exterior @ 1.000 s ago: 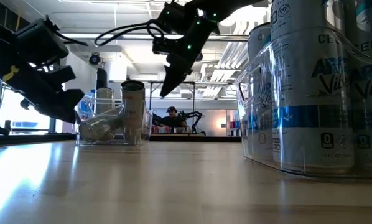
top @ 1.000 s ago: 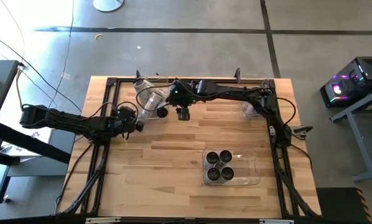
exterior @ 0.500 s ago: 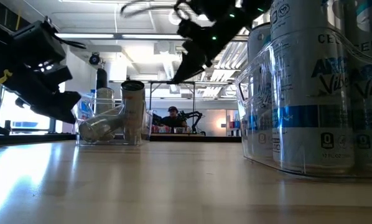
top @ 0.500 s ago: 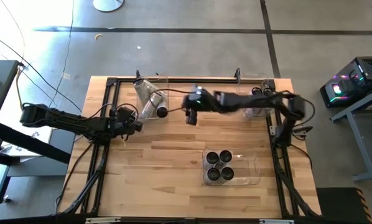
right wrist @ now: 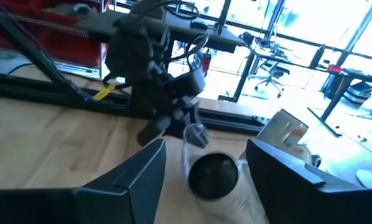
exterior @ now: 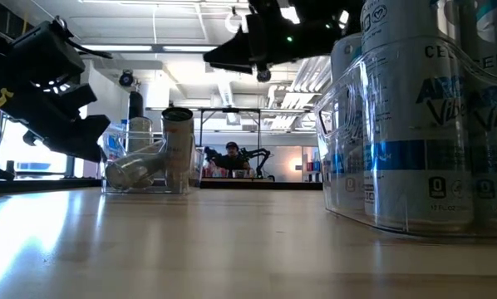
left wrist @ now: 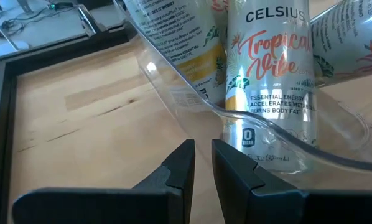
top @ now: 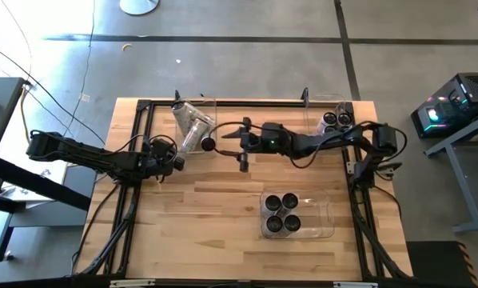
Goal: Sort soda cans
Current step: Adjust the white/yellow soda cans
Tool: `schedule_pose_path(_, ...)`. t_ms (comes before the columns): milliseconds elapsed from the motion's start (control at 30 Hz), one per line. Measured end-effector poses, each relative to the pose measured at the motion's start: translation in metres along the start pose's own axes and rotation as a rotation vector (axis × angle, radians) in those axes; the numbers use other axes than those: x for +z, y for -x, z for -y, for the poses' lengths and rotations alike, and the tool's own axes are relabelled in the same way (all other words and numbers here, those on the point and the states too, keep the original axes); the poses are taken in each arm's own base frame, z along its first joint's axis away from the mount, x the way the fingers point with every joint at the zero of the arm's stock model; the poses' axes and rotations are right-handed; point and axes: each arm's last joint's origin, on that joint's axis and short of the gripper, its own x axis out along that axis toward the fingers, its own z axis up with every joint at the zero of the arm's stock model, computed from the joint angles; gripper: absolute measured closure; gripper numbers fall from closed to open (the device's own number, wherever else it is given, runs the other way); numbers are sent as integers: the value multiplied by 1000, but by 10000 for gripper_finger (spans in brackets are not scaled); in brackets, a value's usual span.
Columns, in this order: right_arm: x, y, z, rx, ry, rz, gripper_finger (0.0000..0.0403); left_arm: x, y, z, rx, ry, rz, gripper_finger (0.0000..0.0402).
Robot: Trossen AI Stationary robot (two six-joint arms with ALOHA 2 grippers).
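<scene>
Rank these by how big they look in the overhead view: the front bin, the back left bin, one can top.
1. Front bin
2. Back left bin, smaller
3. Can top, by far the smallest

Even, bright overhead light falls on the desk point(top: 223, 208) in the high view, with only soft shadows under the arms. In the low view, ceiling strip lights point(exterior: 182, 48) and a window point(exterior: 16, 154) at far left backlight the scene; the arms read as dark silhouettes, and the near cans point(exterior: 415, 116) fill the right side, with glare on the bin point(exterior: 348, 166) wall. The right wrist view is smeared by motion blur, and its windows point(right wrist: 298, 25) are blown out. The left wrist view is sharp.
</scene>
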Motion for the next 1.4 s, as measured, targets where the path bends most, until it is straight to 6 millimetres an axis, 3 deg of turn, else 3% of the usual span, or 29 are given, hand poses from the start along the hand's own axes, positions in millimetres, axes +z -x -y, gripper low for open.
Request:
schedule_pose_path(100,8,-13,3,12,42,-47,154,0,0,0,-1,0,-1,354)
schedule_pose_path(300,4,-51,-1,66,126,-175,78,0,0,0,-3,15,-2,354)
schedule_pose_path(433,4,-72,1,54,142,-229,53,0,0,0,-2,16,-3,354)
schedule_pose_path(600,-7,-89,2,41,158,-303,50,0,0,0,-5,-8,-9,354)
schedule_pose_path(800,-19,-95,7,-55,215,-368,50,0,0,0,-8,-11,-11,354)
schedule_pose_path(967,-26,-98,10,-25,258,-361,50,0,0,0,-8,-11,-11,354)
schedule_pose_path(1100,-42,-102,13,-21,260,-399,51,0,0,0,-9,-11,-11,354)
schedule_pose_path(1400,-45,-102,28,4,209,-369,115,0,0,0,-10,-11,-13,354)
